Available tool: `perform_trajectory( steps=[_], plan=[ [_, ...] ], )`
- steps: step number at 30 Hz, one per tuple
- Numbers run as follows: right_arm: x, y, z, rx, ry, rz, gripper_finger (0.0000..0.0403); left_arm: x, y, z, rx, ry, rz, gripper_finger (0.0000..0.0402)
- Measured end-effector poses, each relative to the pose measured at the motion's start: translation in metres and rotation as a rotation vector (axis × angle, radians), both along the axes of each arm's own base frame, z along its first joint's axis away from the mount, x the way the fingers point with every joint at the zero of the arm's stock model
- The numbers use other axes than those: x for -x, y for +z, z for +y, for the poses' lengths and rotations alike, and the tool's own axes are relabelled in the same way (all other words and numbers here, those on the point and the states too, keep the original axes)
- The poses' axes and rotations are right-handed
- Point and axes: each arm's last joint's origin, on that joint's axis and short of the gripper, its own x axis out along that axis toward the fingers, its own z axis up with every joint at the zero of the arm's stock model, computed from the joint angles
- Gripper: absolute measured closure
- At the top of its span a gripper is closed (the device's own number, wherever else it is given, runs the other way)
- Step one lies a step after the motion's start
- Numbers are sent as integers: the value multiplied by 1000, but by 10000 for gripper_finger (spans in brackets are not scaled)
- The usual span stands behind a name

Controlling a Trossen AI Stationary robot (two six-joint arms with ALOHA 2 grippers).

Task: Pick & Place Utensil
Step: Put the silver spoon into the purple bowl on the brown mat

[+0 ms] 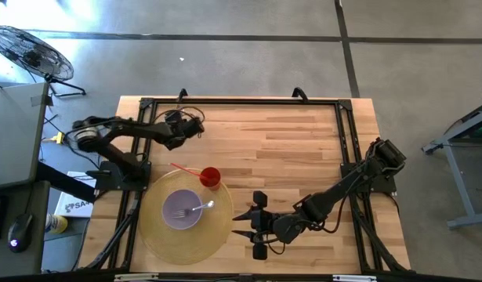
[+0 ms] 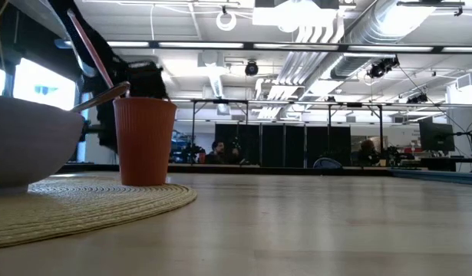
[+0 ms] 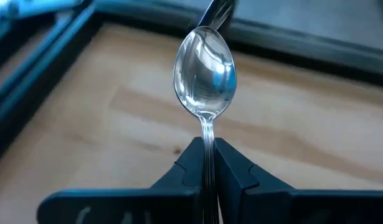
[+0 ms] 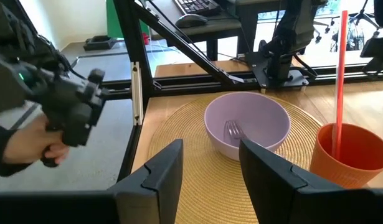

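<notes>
- The left gripper [image 3: 207, 177] hung over the far left part of the bench [image 1: 295, 149], its fingers [image 3: 238, 174] clamped on the thin handle of a spoon [image 3: 203, 71], bowl end pointing away from the wrist.
- The right gripper [image 4: 210, 171] hung high near the front of the bench, just beside the woven mat [image 1: 217, 235], fingers spread and holding nothing.
- A fork [image 1: 200, 208] already lay in the lilac bowl [image 1: 180, 210], which sat on the mat; an orange cup [image 1: 210, 177] with a red straw [image 1: 186, 169] stood at the mat's far edge.
- Risk, as I judged it: the spoon was held only by a narrow pinch on a slick, polished metal stem, so it could pivot or slide out during a swing toward the bowl.
- The cup stood between the left gripper and the bowl; a low path could clip the tall straw or tip the light ribbed cup.
- Dropped from height, the spoon could bounce off the fork or the bowl's smooth curved wall and land on the mat.
- The mat looked round, coarse and fibrous; the bench was pale planked wood inside a black frame.
- A person's hand [image 4: 29, 146] holding a dark device showed beyond the bench edge in the right wrist view.
</notes>
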Motion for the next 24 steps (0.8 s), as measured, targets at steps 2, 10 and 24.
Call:
perform_trajectory(
  steps=[2,10,24],
  plan=[
    [0,0,0,0,0,0,251,1,13,-1,-28,-35,-11,385],
    [0,0,0,6,-2,-1,251,-3,85,-1,-129,-271,-12,389],
    [0,0,0,7,0,0,251,9,237,-34,-136,-565,130,390]
  ],
)
